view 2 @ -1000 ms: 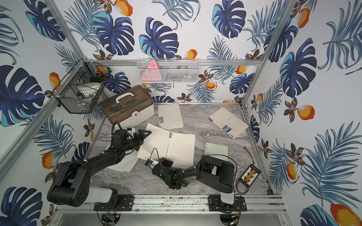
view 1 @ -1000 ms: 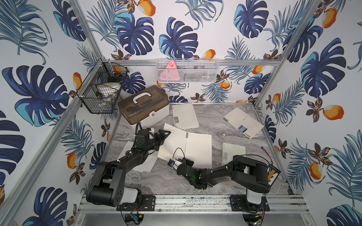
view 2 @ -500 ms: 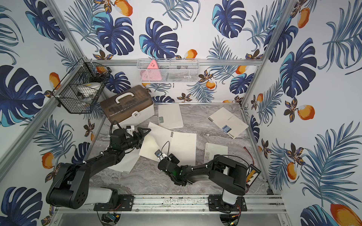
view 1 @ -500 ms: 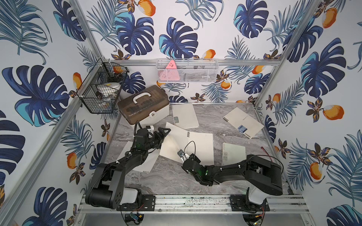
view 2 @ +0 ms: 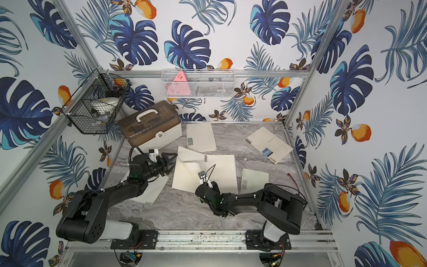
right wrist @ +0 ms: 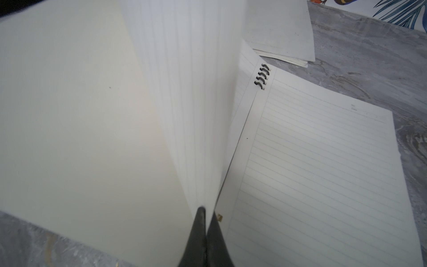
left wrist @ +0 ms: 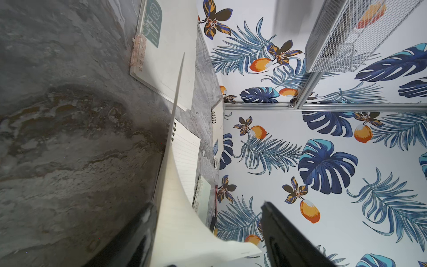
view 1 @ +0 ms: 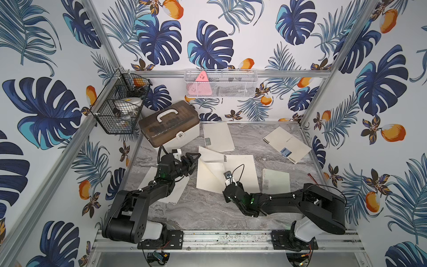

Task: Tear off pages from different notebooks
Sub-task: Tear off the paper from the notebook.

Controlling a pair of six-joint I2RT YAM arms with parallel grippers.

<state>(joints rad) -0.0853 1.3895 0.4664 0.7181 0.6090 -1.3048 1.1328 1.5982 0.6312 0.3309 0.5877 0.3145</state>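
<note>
1. The open notebook (view 1: 240,172) lies mid-table. Its coil (view 1: 225,158) marks the spine, whose long axis runs from the near rail toward the back wall.
2. One page (view 1: 209,176) stands up from that spine and curls toward the left arm. As far as can be seen, it is not yet torn free.
3. The left gripper (left wrist: 206,204) has its fingers well apart, straddling the page's free edge. The sheet rests against one finger and is clear of the other, so nothing is gripped.
4. The right gripper (right wrist: 206,211) has its fingers pressed together at the spine's near end, at the foot of the raised page. Whether they nip a sheet or merely pin the book cannot be told.
5. Judgement: the left arm is nearer the free edge, so a tear would pull across the spine's axis, toward the left wall.
6. Room: the table (view 1: 208,208) is bare on the near side. A coil-bound notebook (view 1: 161,191) lies under the left arm. The brown-lidded box (view 1: 169,126) and a small notebook (view 1: 218,136) crowd the far side.
</note>
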